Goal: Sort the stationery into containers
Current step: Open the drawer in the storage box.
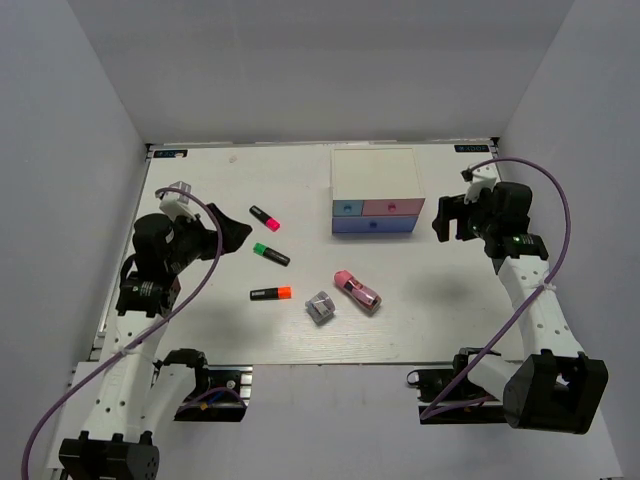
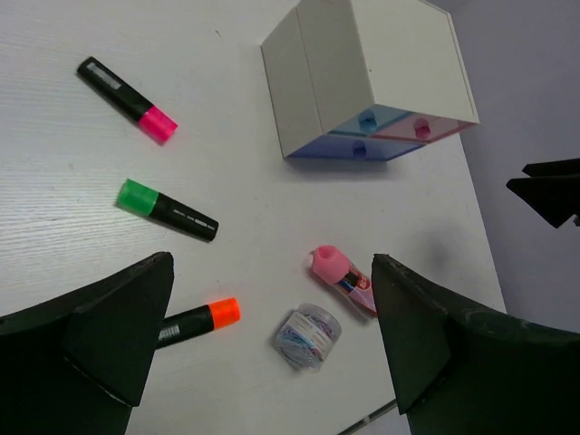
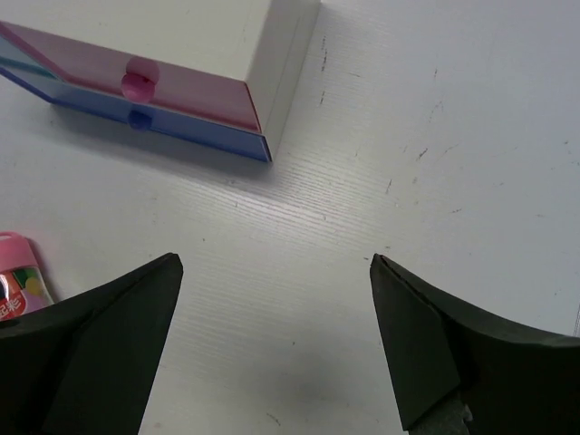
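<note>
Stationery lies unsorted on the table point(image 1: 450, 300): pink highlighter point(image 1: 265, 217), green highlighter point(image 1: 271, 254), orange highlighter point(image 1: 271, 293), clear plastic container, pink gadget point(image 1: 357, 291). Drawers point(image 1: 378, 208) shut. Left end effector point(image 1: 238, 234), right end effector point(image 1: 442, 220): wide, empty.

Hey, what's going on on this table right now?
Nothing is sorted yet. The left gripper and right gripper hover open and empty above the table. The pink-capped highlighter, green-capped highlighter, orange-capped highlighter, clear plastic container and pink gadget lie loose on it, and the drawer box has its drawers shut.
</note>
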Tool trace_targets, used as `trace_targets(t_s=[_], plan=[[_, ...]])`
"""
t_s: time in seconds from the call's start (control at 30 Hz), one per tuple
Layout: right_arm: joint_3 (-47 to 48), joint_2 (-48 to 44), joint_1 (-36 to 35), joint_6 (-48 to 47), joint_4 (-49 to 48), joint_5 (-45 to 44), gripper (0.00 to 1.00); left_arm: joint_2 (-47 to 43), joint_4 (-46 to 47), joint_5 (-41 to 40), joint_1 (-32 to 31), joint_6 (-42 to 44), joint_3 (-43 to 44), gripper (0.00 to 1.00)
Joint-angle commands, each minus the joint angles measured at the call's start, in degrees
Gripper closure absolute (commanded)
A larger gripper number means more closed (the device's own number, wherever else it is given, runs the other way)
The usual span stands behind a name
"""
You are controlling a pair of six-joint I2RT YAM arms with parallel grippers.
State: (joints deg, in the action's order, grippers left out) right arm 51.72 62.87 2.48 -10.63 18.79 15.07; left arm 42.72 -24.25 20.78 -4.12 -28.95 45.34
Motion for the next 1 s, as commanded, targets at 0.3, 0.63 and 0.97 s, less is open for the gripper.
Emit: trace_targets(t_s=[0.3, 0.63, 0.97], plan=[[2.68, -1.26, -0.46, -16.69, 14.33, 11.21, 0.10, 7.29, 5.97, 11.48, -0.80, -1.90, -1.22, 0.00], [3.56, 0.15, -0.81, -27.59, 28.30, 16.81, 0.10, 6.15, 5.88, 9.90, -0.80, -2.43, -7.02, 0.00], [-0.92, -0.65, -5.81, -20.67, 16.77, 34.42, 0.56, 5.01, 5.35, 6.83, -0.80, -4.53, -12.12, 0.11]])
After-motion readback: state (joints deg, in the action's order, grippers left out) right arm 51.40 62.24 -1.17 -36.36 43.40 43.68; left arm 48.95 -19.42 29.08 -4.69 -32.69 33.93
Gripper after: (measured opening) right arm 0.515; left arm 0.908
